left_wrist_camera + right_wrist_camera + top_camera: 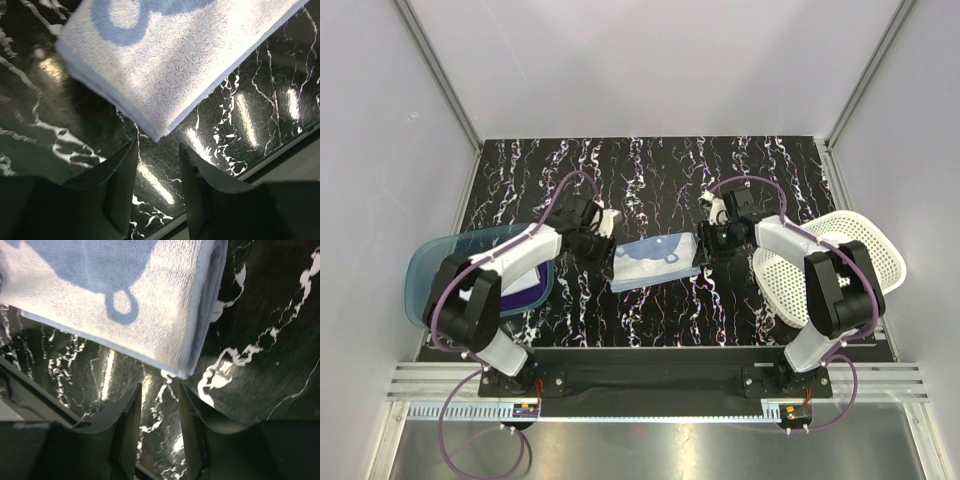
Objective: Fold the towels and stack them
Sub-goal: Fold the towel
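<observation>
Both parted, left hand [157, 148] and right hand [159, 388] flank one folded towel [655, 261].

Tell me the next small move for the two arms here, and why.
Probably lift both grippers clear. The light blue towel lies folded on the table. The left gripper and right gripper stand open and empty, each just off one of its corners, so this fold looks finished.

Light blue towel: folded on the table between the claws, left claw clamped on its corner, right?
Not clamped. The light blue towel lies folded on the table between the left claw and right claw, but the left one stands open, the corner just beyond its fingertips; the left wrist view shows it.
</observation>
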